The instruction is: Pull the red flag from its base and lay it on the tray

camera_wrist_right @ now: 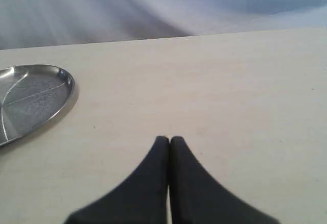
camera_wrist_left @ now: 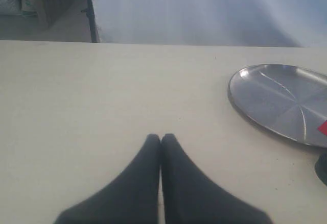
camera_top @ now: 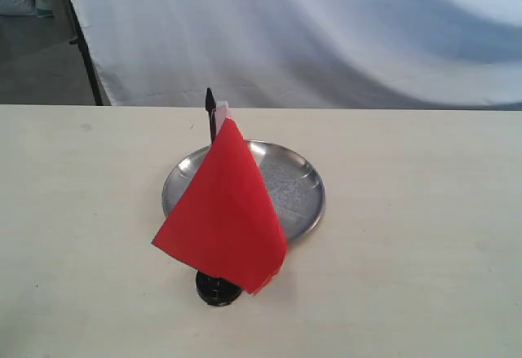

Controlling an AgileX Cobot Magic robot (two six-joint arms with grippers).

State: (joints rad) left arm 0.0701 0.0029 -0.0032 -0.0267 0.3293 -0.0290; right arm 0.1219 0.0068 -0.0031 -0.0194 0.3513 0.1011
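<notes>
Pale cream tabletop (camera_top: pixel 408 276) is filling most of the scene, with a white cloth backdrop (camera_top: pixel 326 32) hanging behind its far edge. The tray (camera_top: pixel 298 187) is lying flat on this table, shiny and with nothing lying in it.

The base (camera_top: pixel 217 287) is sitting on the table just beside the tray's near rim; the cloth is hiding the gap, so I cannot tell whether the two are touching. The red flag (camera_top: pixel 224 211) is standing upright in the base. Its black stick (camera_top: pixel 210 101) is rising in front of the tray and pointing up past the tray's far rim in the exterior view. The white strip (camera_top: pixel 221 113) is showing just beside the stick's tip. The red cloth is draping down from the stick and covering the near left part of the tray from the exterior camera.

The left gripper (camera_wrist_left: pixel 161 138) is pressing its two dark fingers together along their tips, with nothing between them. It is pointing over bare tabletop, apart from the tray (camera_wrist_left: pixel 276 96). A sliver of the flag (camera_wrist_left: pixel 323 128) and the base (camera_wrist_left: pixel 322 168) is peeking in at the picture's edge, beside the tray's rim.

The right gripper (camera_wrist_right: pixel 169 140) is likewise closed and gripping nothing, over bare table apart from the tray (camera_wrist_right: pixel 30 96). Neither gripper is showing in the exterior view.
</notes>
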